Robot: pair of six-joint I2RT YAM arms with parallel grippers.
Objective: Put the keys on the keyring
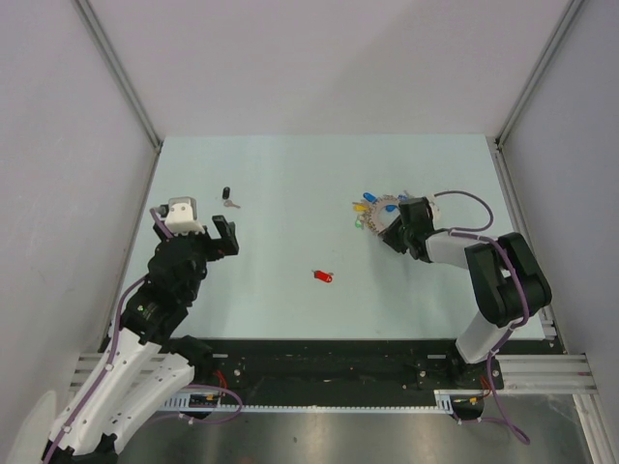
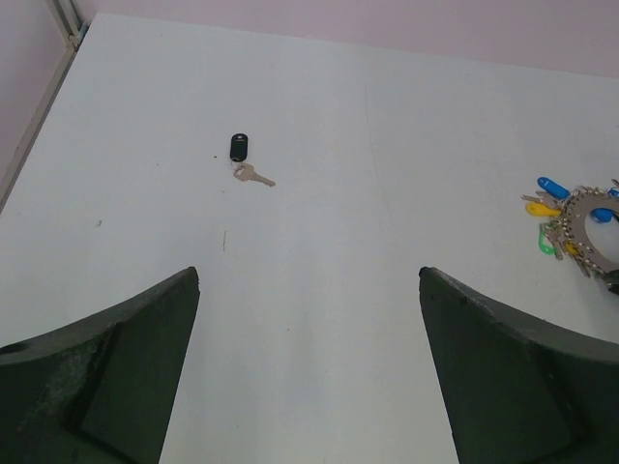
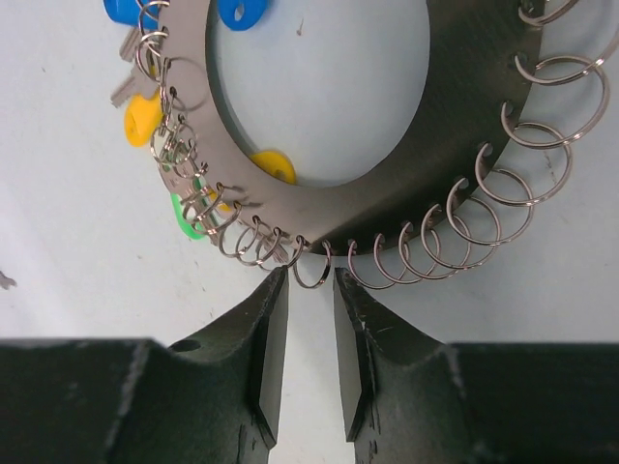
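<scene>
The keyring (image 1: 382, 215) lies at the right of the table: a flat grey ring (image 3: 387, 193) fringed with small wire split rings, with blue, yellow and green-headed keys (image 3: 143, 114) on its left side. It also shows in the left wrist view (image 2: 585, 227). My right gripper (image 1: 392, 230) (image 3: 310, 275) sits at its near edge, jaws narrowed onto one small split ring (image 3: 308, 287) between the tips. The red-headed key (image 1: 322, 276) lies loose mid-table. My left gripper (image 1: 224, 237) (image 2: 309, 275) is open, empty and above the table at the left.
A black-headed key (image 1: 227, 196) (image 2: 240, 148) lies at the back left, ahead of my left gripper. Grey walls with metal frame posts (image 1: 121, 77) enclose the table on three sides.
</scene>
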